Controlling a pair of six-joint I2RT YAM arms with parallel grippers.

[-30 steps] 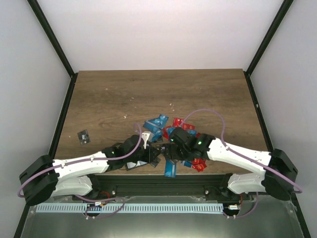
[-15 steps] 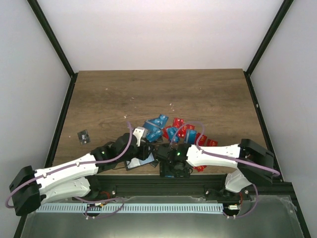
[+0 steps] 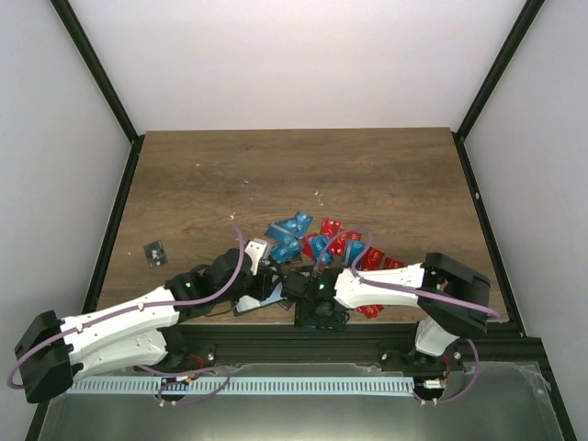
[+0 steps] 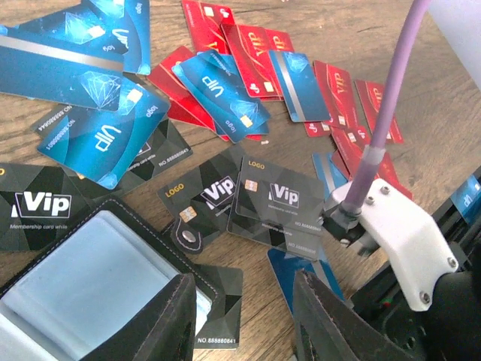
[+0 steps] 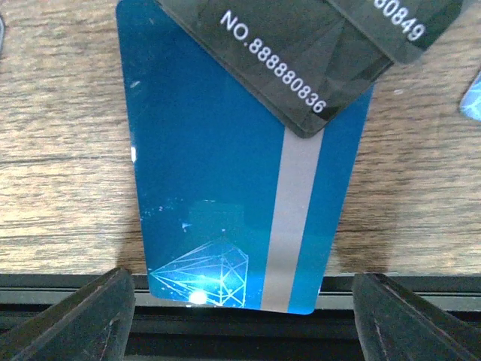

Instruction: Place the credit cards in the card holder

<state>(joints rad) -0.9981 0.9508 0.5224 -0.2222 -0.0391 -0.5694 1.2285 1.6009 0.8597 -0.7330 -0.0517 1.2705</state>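
Note:
The card holder [image 4: 75, 289] lies open at the lower left of the left wrist view, black with a pale clear window and a clasp tab [image 4: 188, 237]. My left gripper [image 4: 248, 327] is open and empty, one finger over the holder's right edge. Black cards [image 4: 274, 203], blue cards [image 4: 98, 131] and red cards [image 4: 248, 49] lie spread beyond it. My right gripper [image 5: 248, 320] is open, its fingers on either side of the near end of a blue card [image 5: 225, 188] with a silver stripe. That card overhangs the table's front edge. In the top view both grippers, left [image 3: 269, 280] and right [image 3: 317, 310], are at the pile's [image 3: 317, 243] near side.
Two black cards [image 5: 316, 53] overlap the blue card's far end. A black metal rail [image 5: 240, 338] runs just below the table's front edge. One black card [image 3: 155, 254] lies alone at the table's left side. The right arm's cable [image 4: 383, 113] crosses the left wrist view.
My right gripper has moved toward the front edge, off the pile and over the overhanging blue card. My left arm has moved a little up and left.

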